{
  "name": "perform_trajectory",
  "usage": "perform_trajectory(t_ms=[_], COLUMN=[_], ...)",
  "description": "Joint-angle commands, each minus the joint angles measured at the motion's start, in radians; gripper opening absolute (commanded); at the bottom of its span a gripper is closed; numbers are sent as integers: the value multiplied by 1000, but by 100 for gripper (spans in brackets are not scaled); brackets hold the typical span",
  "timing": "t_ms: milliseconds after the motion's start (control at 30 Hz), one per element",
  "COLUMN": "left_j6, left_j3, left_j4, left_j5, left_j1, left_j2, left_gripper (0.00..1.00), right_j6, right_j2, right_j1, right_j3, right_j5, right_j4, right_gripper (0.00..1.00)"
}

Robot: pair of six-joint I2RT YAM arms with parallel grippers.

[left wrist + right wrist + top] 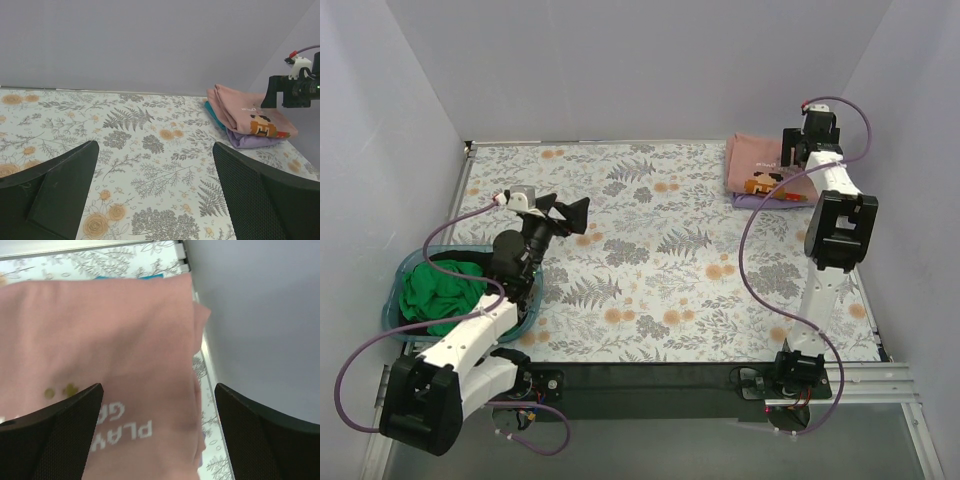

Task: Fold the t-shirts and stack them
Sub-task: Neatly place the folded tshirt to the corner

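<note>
- Wide open on the left hand [565, 215], with nothing between the fingers; hangs above the floral worktop [650, 250], just beyond the teal basket [392, 300].
- Wide open too on the right hand [798, 150], gripping nothing; poised over the folded pink t-shirt [752, 160], well across the worktop from the basket (touching the cloth or not: cannot tell).
- Inside the basket, seen only from the top: the green t-shirt [440, 290], bunched up.
- Clearest from the left wrist: the lavender t-shirt [250, 141] folded beneath the pink one, and the orange print [265, 129] side-on.
- From the right wrist: white lettering [125, 427] on the pink cloth, close up and blurred.
</note>
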Motion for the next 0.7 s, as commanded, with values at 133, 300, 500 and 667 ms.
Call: perform_trajectory(t_ms=[133,300,500,667], left_j6=[-173,-268,-343,-326], left_j3=[133,193,144,72], left_j4=[-288,-475,-607,-692], left_j5=[-66,-37,-95,-141], left_j1=[-1,-1,-1,-3], left_j2=[-56,-74,-140,-215], left_gripper=[98,98,98,98], right_j6=[225,309,424,452], right_j2=[-481,-807,-1197,-1502], right_j1=[21,96,226,229], right_j3=[-492,-828,-1232,-1437], right_j5=[-194,-253,-292,-349], right_j4=[151,259,222,72], right_gripper=[98,98,98,98])
